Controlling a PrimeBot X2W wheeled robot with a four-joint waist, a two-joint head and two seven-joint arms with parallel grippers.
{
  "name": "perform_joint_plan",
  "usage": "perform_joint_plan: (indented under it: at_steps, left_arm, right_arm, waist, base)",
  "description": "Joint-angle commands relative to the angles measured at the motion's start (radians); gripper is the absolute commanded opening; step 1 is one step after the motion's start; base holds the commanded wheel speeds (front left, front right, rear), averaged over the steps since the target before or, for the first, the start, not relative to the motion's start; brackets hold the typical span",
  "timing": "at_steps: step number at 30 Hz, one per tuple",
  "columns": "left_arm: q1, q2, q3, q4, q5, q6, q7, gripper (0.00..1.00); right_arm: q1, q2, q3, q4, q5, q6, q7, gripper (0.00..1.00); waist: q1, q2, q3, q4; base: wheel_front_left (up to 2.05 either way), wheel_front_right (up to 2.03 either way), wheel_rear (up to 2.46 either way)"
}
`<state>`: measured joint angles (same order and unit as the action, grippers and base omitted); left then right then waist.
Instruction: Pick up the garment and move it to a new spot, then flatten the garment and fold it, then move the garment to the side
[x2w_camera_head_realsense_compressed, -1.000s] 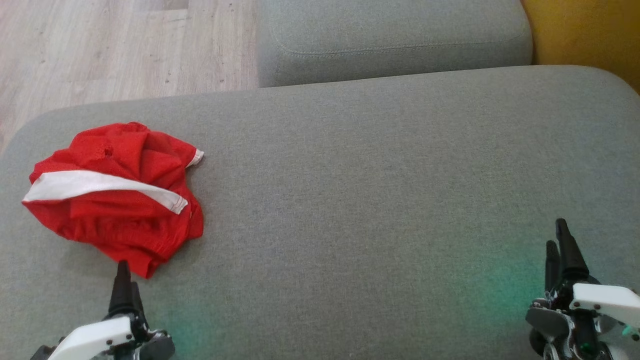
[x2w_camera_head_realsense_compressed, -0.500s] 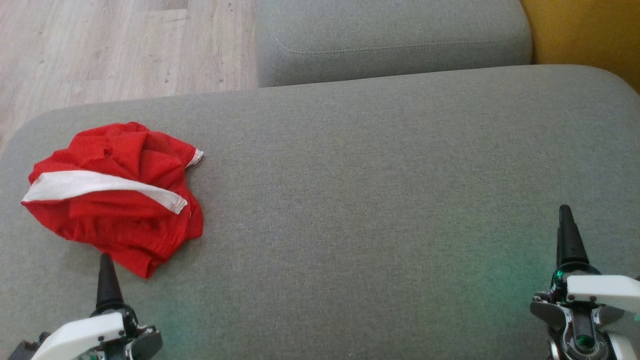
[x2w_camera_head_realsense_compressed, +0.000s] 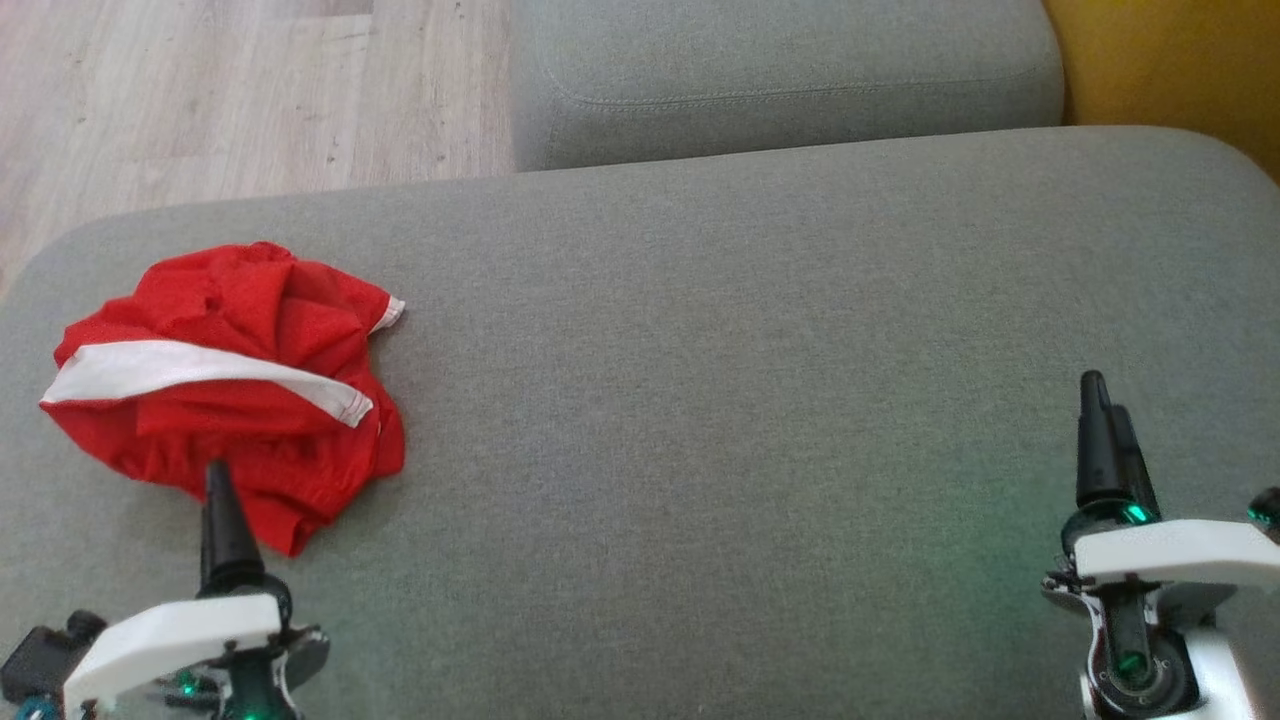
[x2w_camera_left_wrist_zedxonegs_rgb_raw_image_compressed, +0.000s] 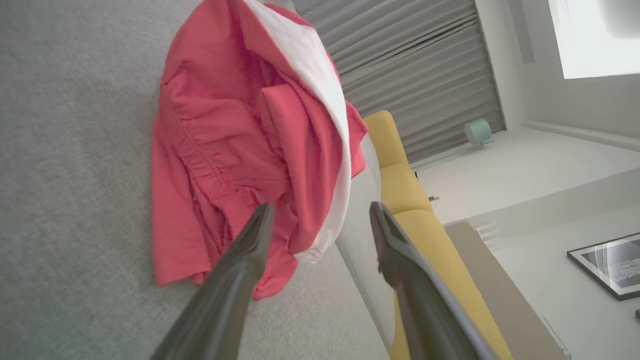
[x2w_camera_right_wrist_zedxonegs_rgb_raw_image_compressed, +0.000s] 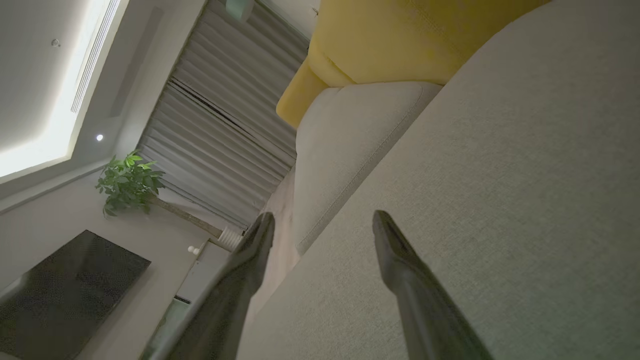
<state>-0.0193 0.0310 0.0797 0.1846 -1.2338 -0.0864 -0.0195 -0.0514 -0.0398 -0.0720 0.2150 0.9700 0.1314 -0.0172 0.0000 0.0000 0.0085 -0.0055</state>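
Left pincer (x2w_camera_left_wrist_zedxonegs_rgb_raw_image_compressed: 321, 207) open, empty, over cloth (x2w_camera_head_realsense_compressed: 240, 300) edge. Go low, pinch thick bunch, lift slow. Right pincer (x2w_camera_right_wrist_zedxonegs_rgb_raw_image_compressed: 324, 216) open, empty.

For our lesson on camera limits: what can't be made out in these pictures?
- Crumpled red mesh garment with white band: head view, its own folds hide its shape and type.
- Left gripper: head view, one finger hides the other; contact with garment unclear.
- Dark-framed picture: left wrist view, cut by right edge.
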Motion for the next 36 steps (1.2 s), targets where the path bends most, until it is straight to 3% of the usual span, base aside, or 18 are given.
perform_joint_plan:
  at_steps: [1, 36]
  left_arm:
    - [-0.044, 0.010, -0.001, -0.052, 0.042, 0.007, -0.011, 1.00]
    - [-0.038, 0.014, -0.167, -0.138, 0.658, 0.062, -0.115, 1.00]
  right_arm:
    - [-0.048, -0.006, 0.014, -0.049, -0.050, 0.000, -0.015, 1.00]
    - [-0.047, -0.008, 0.073, -0.105, -0.637, 0.000, -0.118, 1.00]
  waist:
    - [0.0000, 0.0000, 0.001, 0.000]
    - [0.0000, 0.0000, 0.012, -0.013]
  base:
    - [0.00, 0.00, 0.00]
    - [0.00, 0.00, 0.00]
